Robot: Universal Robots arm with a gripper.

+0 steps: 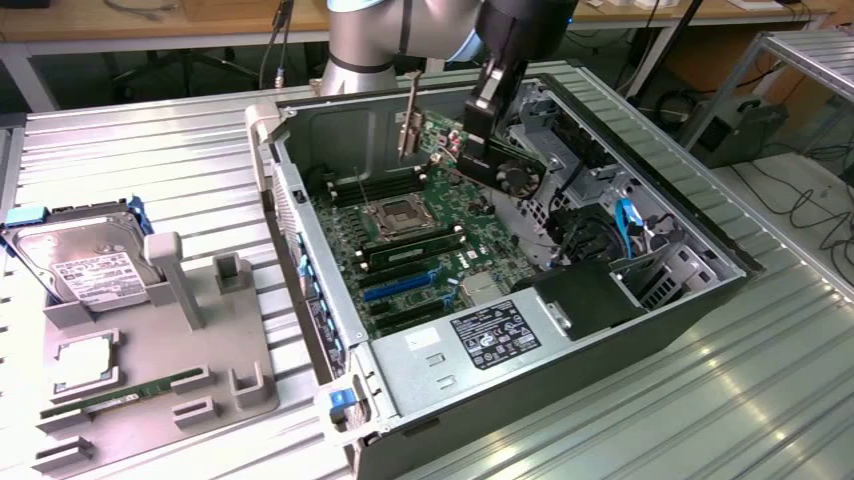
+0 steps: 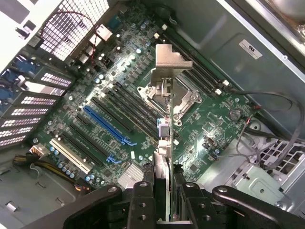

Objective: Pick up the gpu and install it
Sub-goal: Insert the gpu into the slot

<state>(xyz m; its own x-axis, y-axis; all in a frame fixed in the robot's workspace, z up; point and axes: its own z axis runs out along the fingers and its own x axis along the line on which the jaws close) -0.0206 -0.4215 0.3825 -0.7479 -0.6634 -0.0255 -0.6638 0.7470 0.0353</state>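
The gpu (image 1: 505, 160) is a dark card with a small round fan and a silvery end bracket (image 1: 411, 122). It hangs edge-down inside the open computer case (image 1: 300, 290), above the far part of the green motherboard (image 1: 427, 250). My gripper (image 1: 481, 120) is shut on the card's upper edge. In the wrist view the gpu (image 2: 164, 138) appears edge-on between my two black fingers (image 2: 143, 193), its bracket (image 2: 167, 69) pointing away over the CPU socket (image 2: 183, 102). The blue slot (image 2: 107, 125) lies off to one side of the card, and the card touches no slot.
A grey tray (image 1: 200, 395) at the exterior view's left holds a hard drive (image 1: 87, 265), a CPU (image 1: 83, 360) and a green RAM stick (image 1: 127, 395). A power supply (image 1: 494, 335) sits at the case's near end. Cables and a drive cage (image 1: 627, 240) line the right.
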